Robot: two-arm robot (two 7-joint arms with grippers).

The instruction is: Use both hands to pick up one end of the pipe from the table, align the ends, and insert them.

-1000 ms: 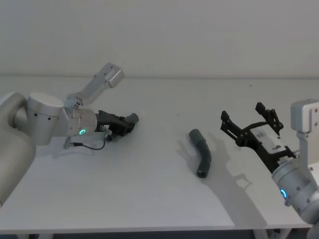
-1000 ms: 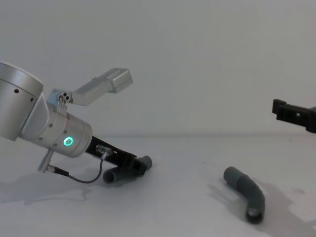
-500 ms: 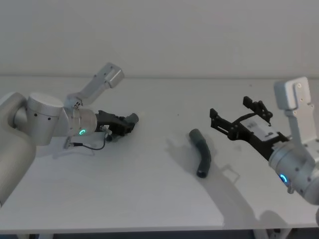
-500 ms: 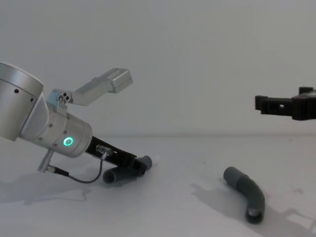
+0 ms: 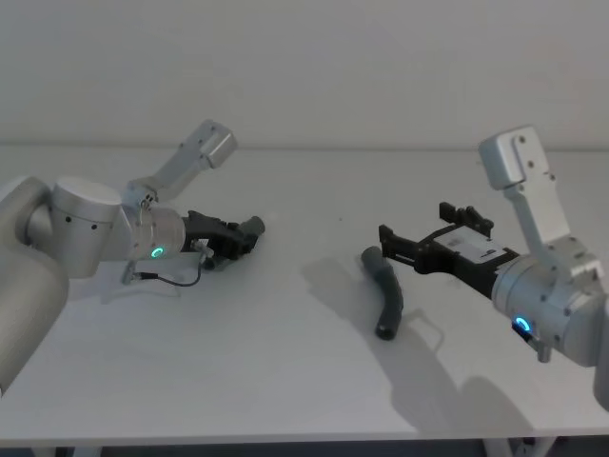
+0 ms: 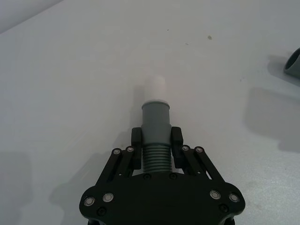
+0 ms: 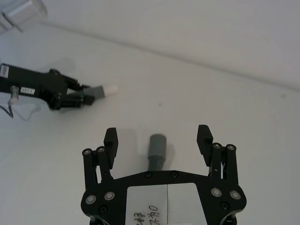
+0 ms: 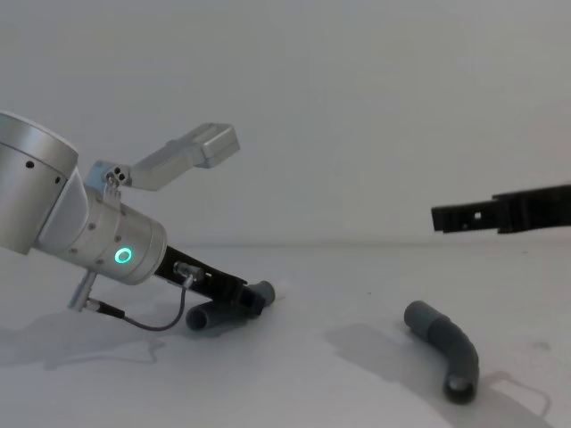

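Observation:
My left gripper [image 5: 238,240] lies low on the white table [image 5: 285,381] at the left, shut on one dark grey ribbed pipe piece [image 6: 155,133]. That piece's grey cuff [image 6: 156,87] sticks out past the fingers. The other pipe piece [image 5: 386,295], a curved elbow, lies loose on the table right of centre. My right gripper [image 5: 416,227] hovers open above the elbow's far end. In the right wrist view the elbow's grey cuff [image 7: 157,147] sits between and below the spread fingers [image 7: 111,138], apart from them. The chest view shows the elbow [image 8: 446,348] under the right gripper [image 8: 446,217].
A pale grey wall stands behind the table. A thin black cable [image 5: 171,279] loops under the left wrist. The left arm's silver elbow link [image 5: 195,152] rises above the table at the back left.
My right gripper has swung left and come over the loose pipe piece, still open. The left gripper and its pipe piece have not moved.

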